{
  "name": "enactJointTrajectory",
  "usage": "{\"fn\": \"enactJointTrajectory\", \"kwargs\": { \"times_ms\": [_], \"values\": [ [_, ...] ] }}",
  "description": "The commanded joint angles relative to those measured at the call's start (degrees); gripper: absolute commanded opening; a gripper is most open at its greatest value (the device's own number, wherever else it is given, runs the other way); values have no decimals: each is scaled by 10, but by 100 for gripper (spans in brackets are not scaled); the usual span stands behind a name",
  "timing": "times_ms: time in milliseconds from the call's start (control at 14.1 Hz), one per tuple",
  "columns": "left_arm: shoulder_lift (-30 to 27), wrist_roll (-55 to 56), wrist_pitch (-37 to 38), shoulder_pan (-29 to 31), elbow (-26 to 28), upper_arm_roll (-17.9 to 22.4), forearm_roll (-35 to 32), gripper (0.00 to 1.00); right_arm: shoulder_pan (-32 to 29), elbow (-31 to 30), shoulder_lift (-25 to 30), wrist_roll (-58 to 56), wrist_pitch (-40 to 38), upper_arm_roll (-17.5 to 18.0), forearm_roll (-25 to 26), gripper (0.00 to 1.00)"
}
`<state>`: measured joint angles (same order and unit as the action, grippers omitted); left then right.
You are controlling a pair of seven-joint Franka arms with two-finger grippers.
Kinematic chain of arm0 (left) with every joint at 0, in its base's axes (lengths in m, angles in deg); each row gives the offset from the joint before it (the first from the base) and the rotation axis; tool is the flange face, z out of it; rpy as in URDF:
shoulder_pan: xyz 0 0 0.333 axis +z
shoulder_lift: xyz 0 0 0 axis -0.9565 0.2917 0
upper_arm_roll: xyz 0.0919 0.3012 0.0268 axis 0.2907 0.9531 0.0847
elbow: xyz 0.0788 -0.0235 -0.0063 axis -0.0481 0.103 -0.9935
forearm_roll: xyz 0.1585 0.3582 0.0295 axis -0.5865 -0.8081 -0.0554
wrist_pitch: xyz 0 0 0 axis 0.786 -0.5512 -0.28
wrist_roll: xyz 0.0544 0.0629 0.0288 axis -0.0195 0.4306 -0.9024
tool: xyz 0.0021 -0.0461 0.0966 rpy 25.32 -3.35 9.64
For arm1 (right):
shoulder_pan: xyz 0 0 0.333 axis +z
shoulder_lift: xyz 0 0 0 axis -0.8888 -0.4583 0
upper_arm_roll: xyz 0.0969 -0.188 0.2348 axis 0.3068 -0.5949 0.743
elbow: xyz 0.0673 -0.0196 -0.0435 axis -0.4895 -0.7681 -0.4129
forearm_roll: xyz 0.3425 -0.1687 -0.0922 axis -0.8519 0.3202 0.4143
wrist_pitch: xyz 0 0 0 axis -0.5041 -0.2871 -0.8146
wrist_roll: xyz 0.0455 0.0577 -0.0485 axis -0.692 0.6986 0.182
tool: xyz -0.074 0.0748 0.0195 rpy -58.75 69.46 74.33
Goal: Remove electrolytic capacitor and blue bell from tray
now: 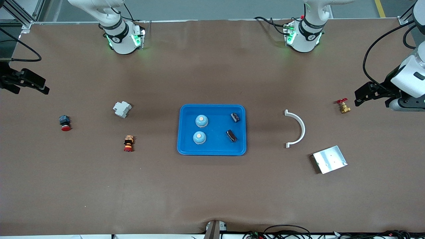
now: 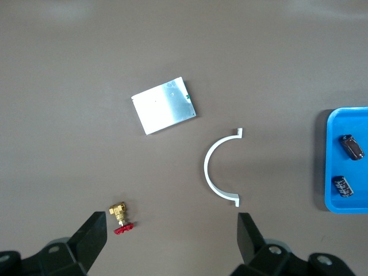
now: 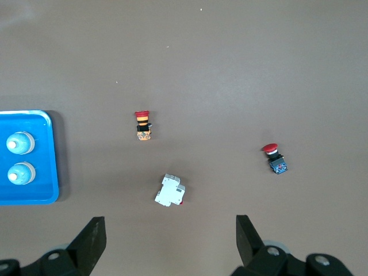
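Observation:
A blue tray (image 1: 215,132) lies mid-table. Two light-blue bells (image 1: 201,120) (image 1: 199,137) stand in it on the side toward the right arm's end, also showing in the right wrist view as bells (image 3: 19,143) (image 3: 20,172). Two dark capacitors (image 1: 235,117) (image 1: 231,135) lie in it toward the left arm's end, seen too as capacitors (image 2: 352,146) (image 2: 343,186). My left gripper (image 1: 358,98) (image 2: 171,241) hangs open and empty over the table beside a brass valve (image 2: 121,215). My right gripper (image 1: 33,89) (image 3: 171,241) hangs open and empty over the right arm's end.
Toward the left arm's end lie the valve (image 1: 343,106), a white half-ring (image 1: 301,127) (image 2: 206,169) and a metal plate (image 1: 329,159) (image 2: 164,105). Toward the right arm's end lie a white breaker (image 1: 122,109) (image 3: 170,191), an orange button (image 1: 128,143) (image 3: 143,126) and a red button (image 1: 65,122) (image 3: 275,158).

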<state>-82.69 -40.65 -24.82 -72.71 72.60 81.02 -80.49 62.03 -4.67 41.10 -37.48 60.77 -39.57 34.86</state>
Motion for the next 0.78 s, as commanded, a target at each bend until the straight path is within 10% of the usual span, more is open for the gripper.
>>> {"fn": "enactJointTrajectory", "kwargs": {
  "times_ms": [0, 710],
  "values": [
    [-3, -9, -4, 2, -1, 0, 3, 100, -9, -10, 11, -2, 3, 5, -2, 100],
    [0, -9, -5, 3, -9, 0, 3, 100, -9, -10, 11, -2, 12, 5, -4, 100]
  ]
}}
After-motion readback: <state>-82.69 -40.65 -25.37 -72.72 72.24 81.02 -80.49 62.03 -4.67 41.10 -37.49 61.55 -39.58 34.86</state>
